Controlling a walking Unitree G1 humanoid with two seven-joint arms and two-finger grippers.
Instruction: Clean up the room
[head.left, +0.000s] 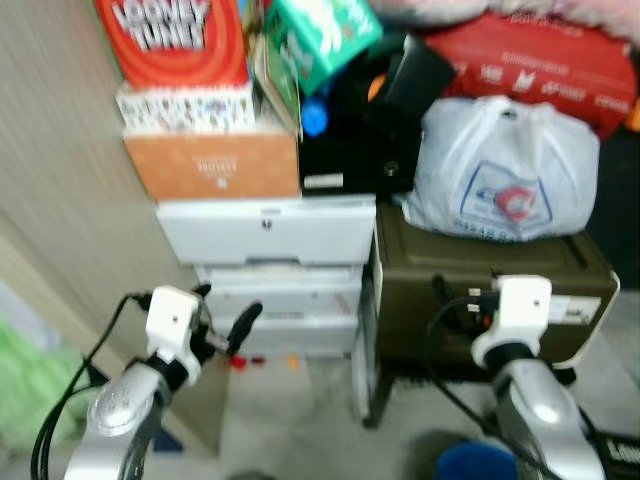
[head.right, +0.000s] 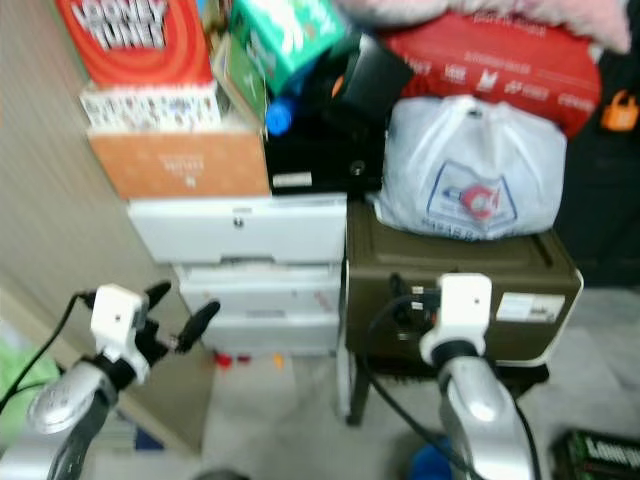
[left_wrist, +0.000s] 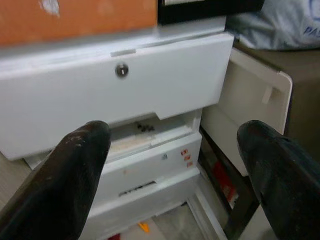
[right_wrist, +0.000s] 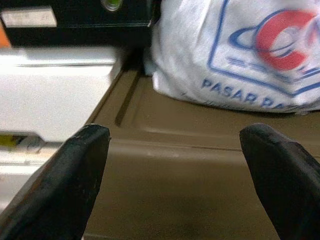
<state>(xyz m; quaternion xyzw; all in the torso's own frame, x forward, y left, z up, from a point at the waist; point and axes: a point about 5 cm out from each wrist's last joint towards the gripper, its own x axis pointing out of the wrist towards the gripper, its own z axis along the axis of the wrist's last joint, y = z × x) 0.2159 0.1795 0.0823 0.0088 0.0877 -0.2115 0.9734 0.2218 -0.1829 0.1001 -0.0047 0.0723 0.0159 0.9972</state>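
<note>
Facing the white drawers (left_wrist: 125, 95), left pincer (left_wrist: 170, 165) gapes wide; right pincer (right_wrist: 175, 170) likewise.

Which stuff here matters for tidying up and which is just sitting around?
Likely for tidying:
small red and orange bits on the floor
open left pincer
open right pincer

Just there:
white drawers
olive box
white plastic bag

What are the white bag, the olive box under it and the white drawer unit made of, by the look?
White bag: thin plastic film, probably; it creases, shines softly and carries a printed logo.
Olive box: seems moulded hard plastic, matte, with a grooved lid and rounded edges.
White drawer unit: smooth flat fronts with a small round lock; painted metal or plastic, cannot tell which.
</note>
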